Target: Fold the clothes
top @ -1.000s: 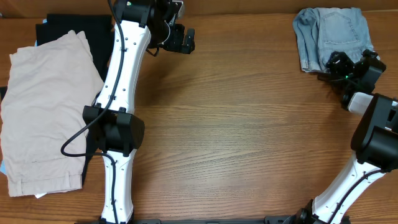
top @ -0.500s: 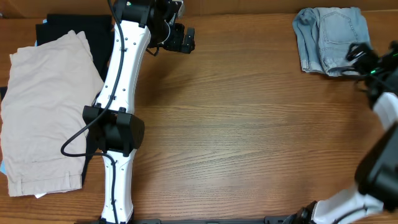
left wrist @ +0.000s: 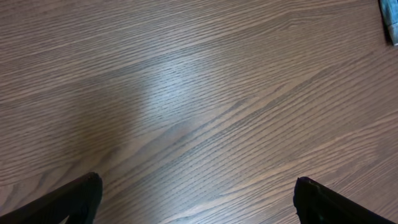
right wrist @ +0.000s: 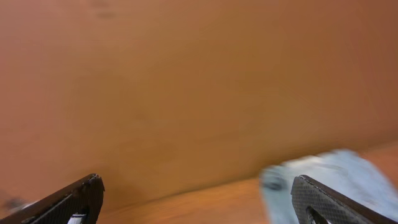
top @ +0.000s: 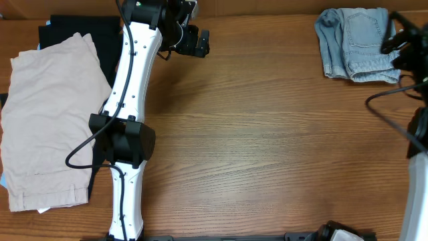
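Note:
The faded light-blue denim shorts (top: 354, 41) lie folded in a compact bundle at the table's far right corner; a blurred part of them shows low right in the right wrist view (right wrist: 336, 180). My right gripper (top: 400, 40) is open and empty, raised at the bundle's right edge; its fingers frame a blurred wall and table (right wrist: 196, 202). My left gripper (top: 200, 42) is open and empty over bare wood at the far middle-left, only wood grain between its fingers (left wrist: 199, 202). A sliver of the denim shows at the top right of the left wrist view (left wrist: 392, 22).
Beige shorts (top: 47, 120) lie spread at the left edge, over a black garment (top: 80, 30) at the far left. The left arm's white links (top: 127, 134) stand over the left part of the table. A brown wall runs behind the table.
My right gripper has let go of the denim bundle, lifted and swung right and back, from its lower right corner to its right edge. The shorts and the left arm have stayed still.

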Robot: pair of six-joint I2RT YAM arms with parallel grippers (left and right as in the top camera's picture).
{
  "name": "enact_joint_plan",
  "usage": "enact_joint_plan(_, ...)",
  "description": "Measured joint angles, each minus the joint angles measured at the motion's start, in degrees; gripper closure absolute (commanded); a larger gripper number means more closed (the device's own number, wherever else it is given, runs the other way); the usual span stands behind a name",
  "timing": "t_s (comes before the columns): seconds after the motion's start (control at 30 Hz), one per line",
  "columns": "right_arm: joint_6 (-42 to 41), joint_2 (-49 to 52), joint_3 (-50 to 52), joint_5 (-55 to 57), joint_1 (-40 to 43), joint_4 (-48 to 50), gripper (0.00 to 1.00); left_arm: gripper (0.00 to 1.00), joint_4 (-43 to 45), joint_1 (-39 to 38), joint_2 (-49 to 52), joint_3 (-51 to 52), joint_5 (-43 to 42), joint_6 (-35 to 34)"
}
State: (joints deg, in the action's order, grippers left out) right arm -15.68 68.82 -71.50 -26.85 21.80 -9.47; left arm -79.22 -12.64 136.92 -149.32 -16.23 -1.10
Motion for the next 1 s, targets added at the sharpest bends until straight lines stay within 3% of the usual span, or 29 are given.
enact_joint_plan(0.17, -0.42, -6.08, -0.04, -1.49, -5.33, -6.32, 0.0, 0.0, 0.0, 0.0, 0.0, 0.0, 0.02, 0.0)
enact_joint_plan(0.63, -0.79, -20.26, -0.07, -4.02, -7.32, -21.62, 0.0, 0.0, 0.0, 0.0, 0.0, 0.0, 0.0, 0.0)
enact_joint_plan(1.0, -0.79, -20.72, -0.22, -9.66, -7.32, -41.94, 0.0, 0.0, 0.0, 0.0, 0.0, 0.0, 0.0, 0.0)
